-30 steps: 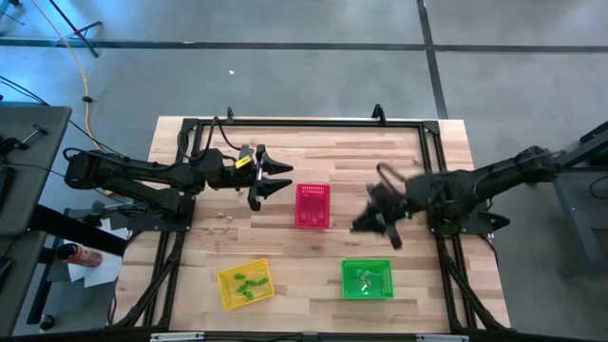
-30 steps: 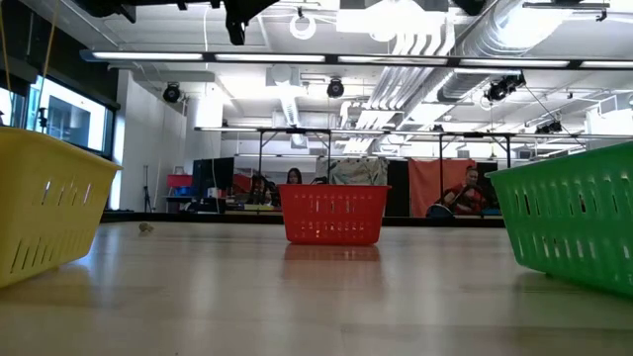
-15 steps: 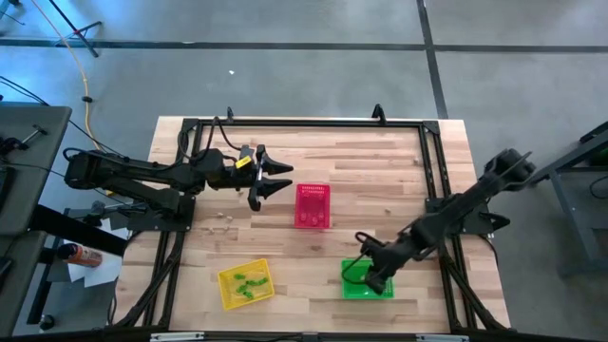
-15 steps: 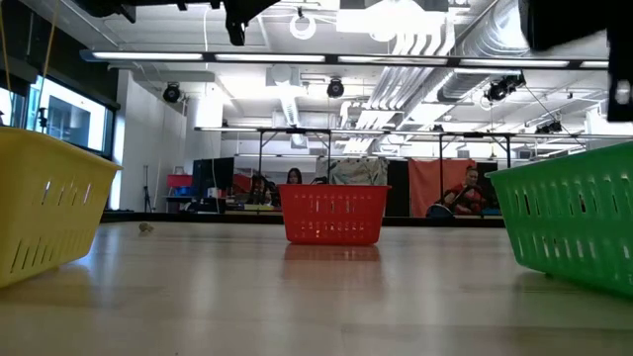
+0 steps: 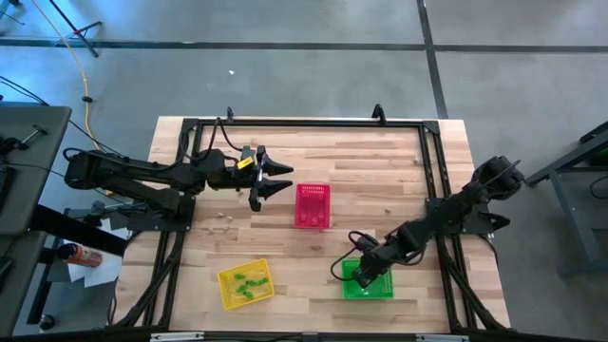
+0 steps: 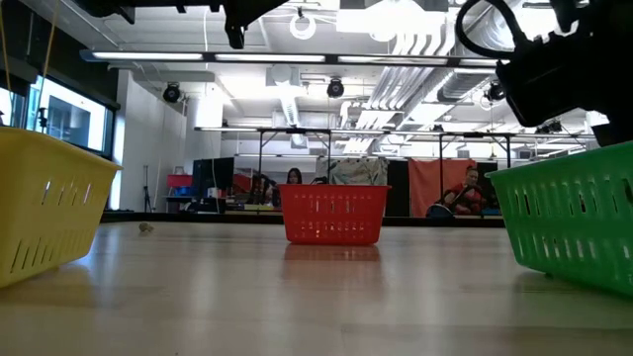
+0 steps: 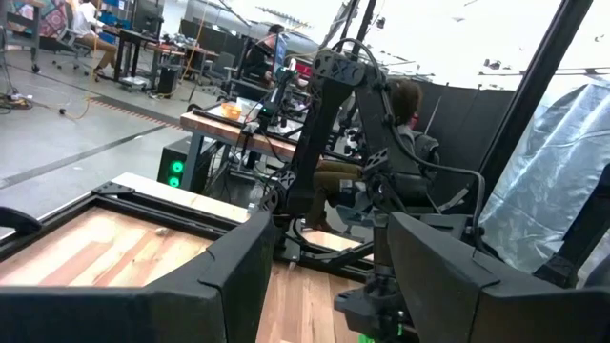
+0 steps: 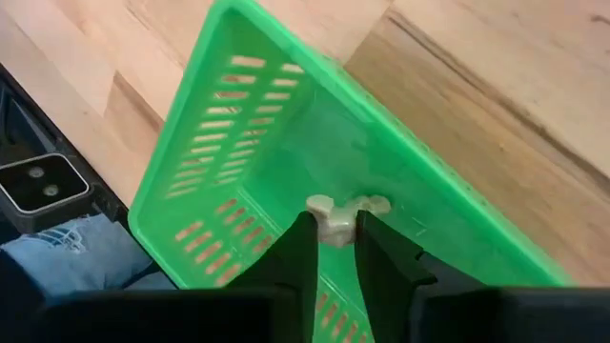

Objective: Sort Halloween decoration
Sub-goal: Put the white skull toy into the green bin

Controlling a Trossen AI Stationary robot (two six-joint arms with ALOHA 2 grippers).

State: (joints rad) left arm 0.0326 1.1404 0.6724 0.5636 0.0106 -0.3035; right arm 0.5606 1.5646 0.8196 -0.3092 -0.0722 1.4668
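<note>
Now over the green basket [image 5: 367,279]: right end effector [image 8: 331,250], swung here from mid-desk beside the pink-red basket [image 5: 313,205] within the last second. Fingers [image 8: 297,255] pinch a pale whitish trinket [image 8: 339,211] at their tips, the grip just starting to slacken. Judgement: a drop into the green basket is imminent, one more decoration sorted.

Left end effector [image 5: 275,179]: unmoved, parked in the air just left of the pink-red basket, fingers spread, holding nothing.

Other decoration: green trinkets [image 5: 249,283] in the yellow basket [image 5: 245,283]; small pale trinkets [image 5: 226,215] loose on the desk [image 5: 285,242] below the left arm, not yet sorted.

Surface: light wooden plank desk inside a black frame.

Room: grey floor around the desk; open workshop beyond, ceiling ducts and strip lights, seated people far off.
</note>
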